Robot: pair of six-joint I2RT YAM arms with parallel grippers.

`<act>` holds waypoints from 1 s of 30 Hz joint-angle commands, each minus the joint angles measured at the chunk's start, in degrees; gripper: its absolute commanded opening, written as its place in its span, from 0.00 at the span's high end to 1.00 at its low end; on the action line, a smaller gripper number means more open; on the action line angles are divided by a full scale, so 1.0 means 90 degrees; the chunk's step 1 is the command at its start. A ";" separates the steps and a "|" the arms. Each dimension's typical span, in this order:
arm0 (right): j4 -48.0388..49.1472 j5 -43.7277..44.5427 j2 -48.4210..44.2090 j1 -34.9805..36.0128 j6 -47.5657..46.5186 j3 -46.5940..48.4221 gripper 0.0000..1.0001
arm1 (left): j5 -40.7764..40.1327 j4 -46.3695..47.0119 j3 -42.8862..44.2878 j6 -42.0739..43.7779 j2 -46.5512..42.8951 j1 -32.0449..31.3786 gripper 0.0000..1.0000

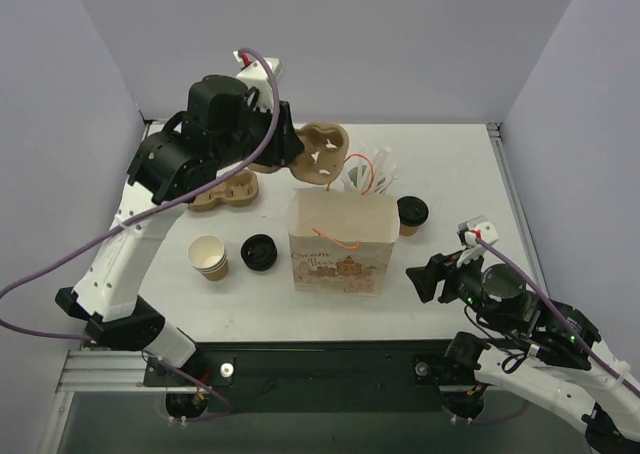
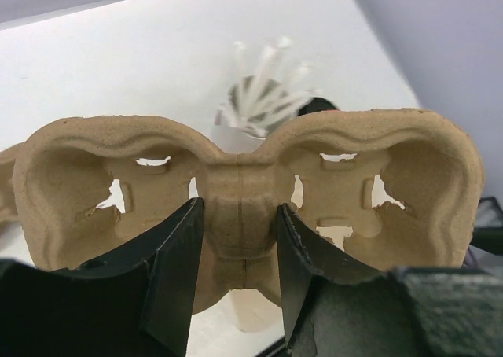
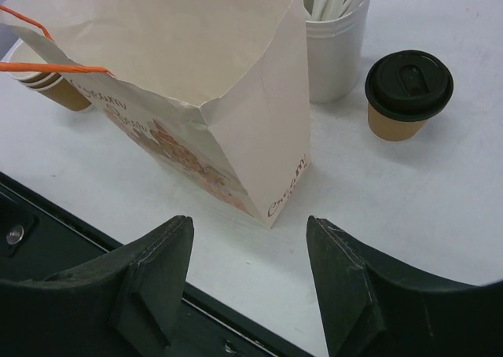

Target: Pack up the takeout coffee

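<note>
The takeout coffee (image 1: 412, 214), a small brown cup with a black lid, stands on the table just right of the open paper bag (image 1: 342, 244); it also shows in the right wrist view (image 3: 407, 94) beside the bag (image 3: 196, 82). My left gripper (image 2: 238, 215) is shut on the middle rib of a brown pulp cup carrier (image 2: 244, 192), held in the air behind the bag (image 1: 318, 154). My right gripper (image 3: 247, 239) is open and empty near the table's front edge, right of the bag (image 1: 432, 274).
A white cup of stirrers (image 1: 372, 179) stands behind the bag. A stack of lidless tan cups (image 1: 208, 257) and a loose black lid (image 1: 259, 252) lie left of the bag. A second pulp carrier (image 1: 225, 191) lies at the back left.
</note>
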 commanded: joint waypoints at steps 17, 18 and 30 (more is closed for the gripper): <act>0.0261 0.1830 0.0819 0.0023 0.1505 0.1026 0.41 | 0.1098 0.1537 -0.1810 -0.1672 -0.1133 -0.1344 0.60; 0.0320 0.1880 0.0906 0.0023 0.1485 0.1094 0.41 | 0.1214 0.1693 -0.1849 -0.1721 -0.1133 -0.1334 0.61; 0.0974 0.2633 0.1521 0.0023 0.1212 0.2013 0.41 | 0.1460 0.2066 -0.1703 -0.2482 -0.1084 -0.1343 0.61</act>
